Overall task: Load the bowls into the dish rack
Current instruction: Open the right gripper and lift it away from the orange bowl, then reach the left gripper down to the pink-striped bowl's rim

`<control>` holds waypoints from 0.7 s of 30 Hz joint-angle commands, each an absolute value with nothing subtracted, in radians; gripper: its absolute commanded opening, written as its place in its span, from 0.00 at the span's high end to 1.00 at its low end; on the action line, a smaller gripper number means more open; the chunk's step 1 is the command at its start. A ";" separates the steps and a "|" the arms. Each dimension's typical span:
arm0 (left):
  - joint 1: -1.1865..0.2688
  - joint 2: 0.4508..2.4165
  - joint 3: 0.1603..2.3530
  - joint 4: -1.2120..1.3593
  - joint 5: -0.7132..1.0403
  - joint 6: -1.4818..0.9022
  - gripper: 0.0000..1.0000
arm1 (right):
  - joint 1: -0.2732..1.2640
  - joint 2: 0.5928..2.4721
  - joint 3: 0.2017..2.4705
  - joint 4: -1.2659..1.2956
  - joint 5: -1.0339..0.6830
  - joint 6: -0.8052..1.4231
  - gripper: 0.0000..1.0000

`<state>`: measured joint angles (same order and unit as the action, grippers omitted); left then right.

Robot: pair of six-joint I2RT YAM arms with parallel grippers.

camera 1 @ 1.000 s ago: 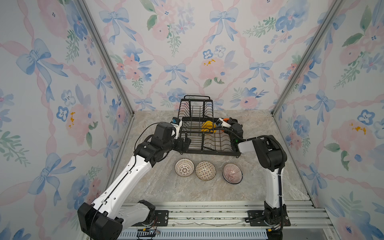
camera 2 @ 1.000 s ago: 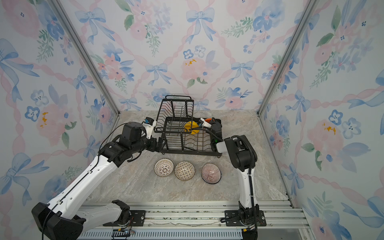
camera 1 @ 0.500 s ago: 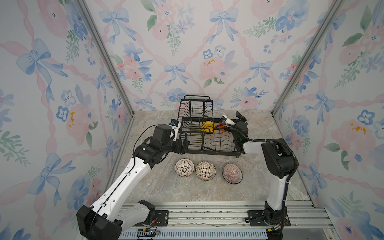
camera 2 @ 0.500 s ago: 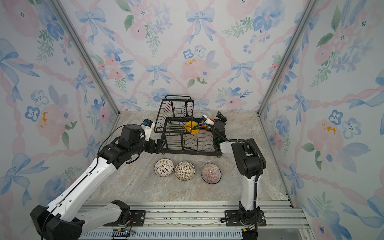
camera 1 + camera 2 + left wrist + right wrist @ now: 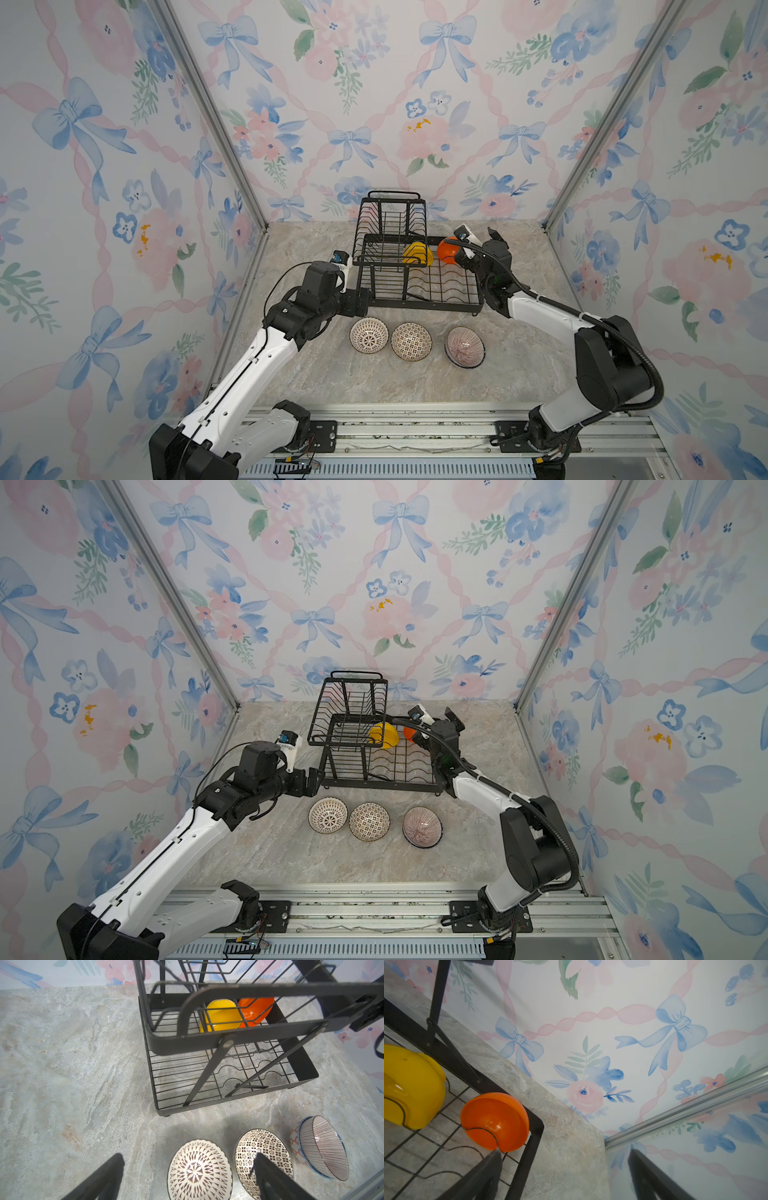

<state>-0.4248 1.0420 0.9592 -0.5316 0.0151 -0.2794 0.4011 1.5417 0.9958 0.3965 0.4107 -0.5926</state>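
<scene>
At the black wire dish rack (image 5: 430, 306), right fingers (image 5: 483, 1174) are hanging wide beside the round orange bowl (image 5: 494, 1118), left fingers (image 5: 99, 1180) wide too; back out straight.

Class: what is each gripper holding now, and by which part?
Nothing is held. The left gripper and right gripper are open; the orange bowl rests in the dish rack.

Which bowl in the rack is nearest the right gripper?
The orange bowl, in the dish rack's corner beside the open right gripper; the yellow bowl stands farther off.
</scene>
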 commanded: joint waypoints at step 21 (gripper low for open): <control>-0.650 1.110 0.959 -0.494 -0.056 -0.345 0.02 | 0.407 1.278 1.138 -0.436 0.097 0.024 0.03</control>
<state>-0.6056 1.0676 0.9180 -0.5049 -0.0231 -0.3271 0.4030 1.3056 1.1034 -0.3748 0.1253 -0.0101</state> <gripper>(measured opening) 0.980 0.968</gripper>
